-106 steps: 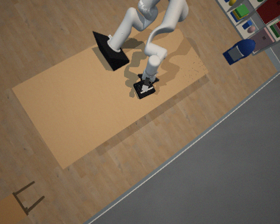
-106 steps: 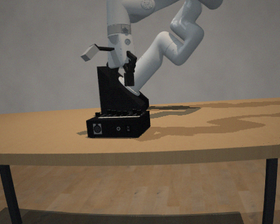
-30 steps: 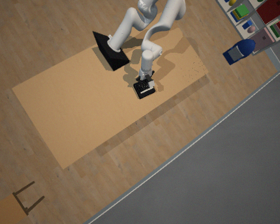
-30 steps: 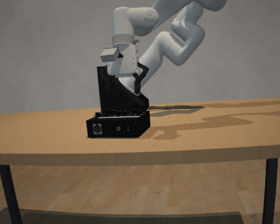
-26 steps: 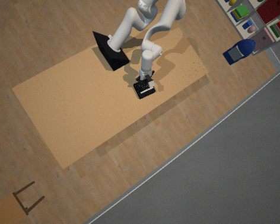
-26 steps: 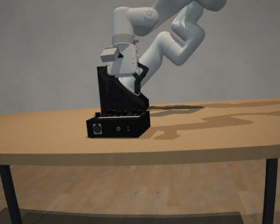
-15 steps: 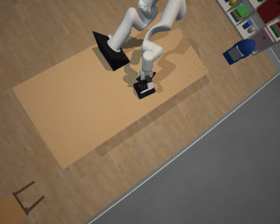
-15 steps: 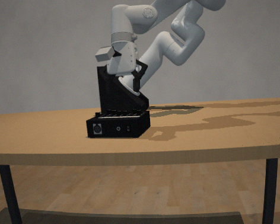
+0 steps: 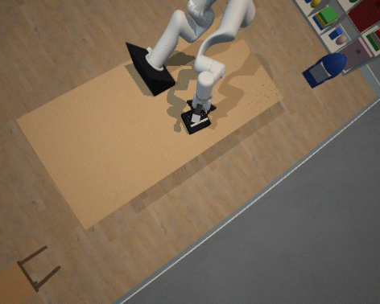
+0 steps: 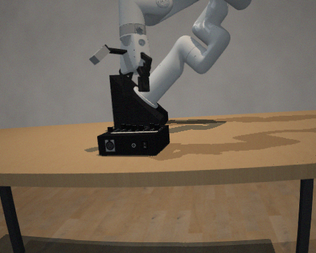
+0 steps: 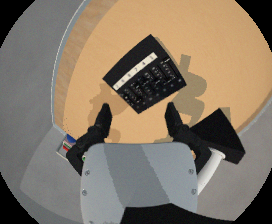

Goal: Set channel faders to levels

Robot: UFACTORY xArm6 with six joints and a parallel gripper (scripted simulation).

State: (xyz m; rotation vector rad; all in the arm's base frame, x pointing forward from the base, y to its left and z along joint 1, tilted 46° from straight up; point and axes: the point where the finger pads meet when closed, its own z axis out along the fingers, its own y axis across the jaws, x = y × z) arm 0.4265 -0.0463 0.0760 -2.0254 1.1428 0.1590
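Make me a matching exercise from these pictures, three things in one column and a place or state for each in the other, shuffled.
Things:
1. gripper
2. desk
3. arm base

Places or states:
A. standing on its feet on the table
B. open, holding nothing, above the desk
C. black wedge on the table, behind the desk in the exterior view

Pairs: 1-B, 2-A, 3-C

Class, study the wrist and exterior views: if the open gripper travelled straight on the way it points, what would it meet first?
Probably the lighting desk: the open gripper hangs above it, pointing down, with nothing between. Which fader is unclear.
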